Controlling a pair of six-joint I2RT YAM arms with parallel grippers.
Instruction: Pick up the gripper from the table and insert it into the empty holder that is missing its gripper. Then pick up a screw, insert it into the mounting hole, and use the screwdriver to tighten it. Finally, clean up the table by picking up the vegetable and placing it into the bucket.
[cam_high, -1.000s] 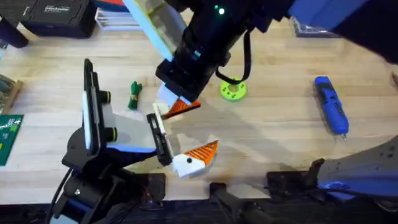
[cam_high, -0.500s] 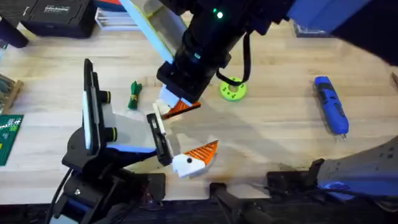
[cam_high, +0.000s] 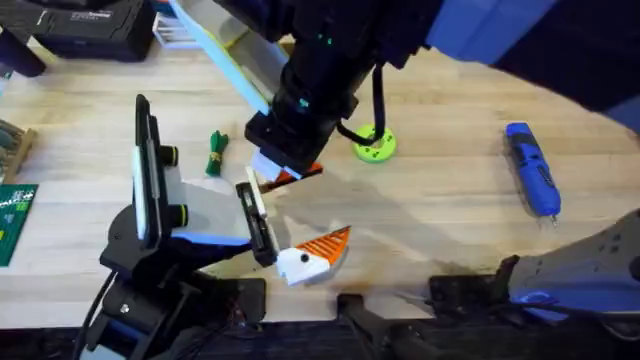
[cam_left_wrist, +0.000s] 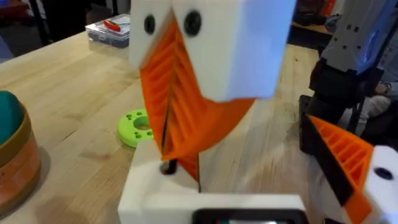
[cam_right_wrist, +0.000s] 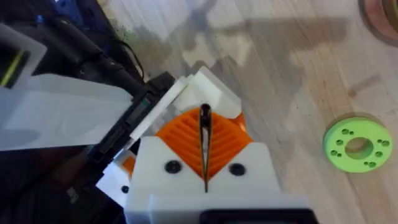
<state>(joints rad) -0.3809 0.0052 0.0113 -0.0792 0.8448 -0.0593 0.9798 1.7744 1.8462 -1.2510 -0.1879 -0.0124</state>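
My right gripper (cam_high: 283, 172) reaches across from the upper right, its orange pads (cam_right_wrist: 186, 140) shut on a small dark screw. It holds the screw over the white-and-orange gripper, which sits in the far end of the holder (cam_high: 257, 222), the black rail on my left arm. In the left wrist view the white block (cam_left_wrist: 155, 196) sits at the rail under the pinching pads (cam_left_wrist: 180, 112). The left gripper (cam_high: 320, 210) has one fitted finger (cam_high: 312, 254) at the rail's near end. The dark-green vegetable (cam_high: 216, 153) lies left of the rail. The blue screwdriver (cam_high: 530, 168) lies far right. The bucket (cam_left_wrist: 13, 163) stands nearby.
A lime-green disc (cam_high: 374, 146) with holes lies just right of my right gripper. A clear case (cam_left_wrist: 109, 28) with red parts sits farther back. Black boxes line the table's (cam_high: 450, 210) far left edge, and a green circuit board (cam_high: 12, 215) lies at the left.
The right arm has shifted a little left and away from the camera, while the white-and-orange piece has stayed in place at the rail's far end. The left arm has stayed still.
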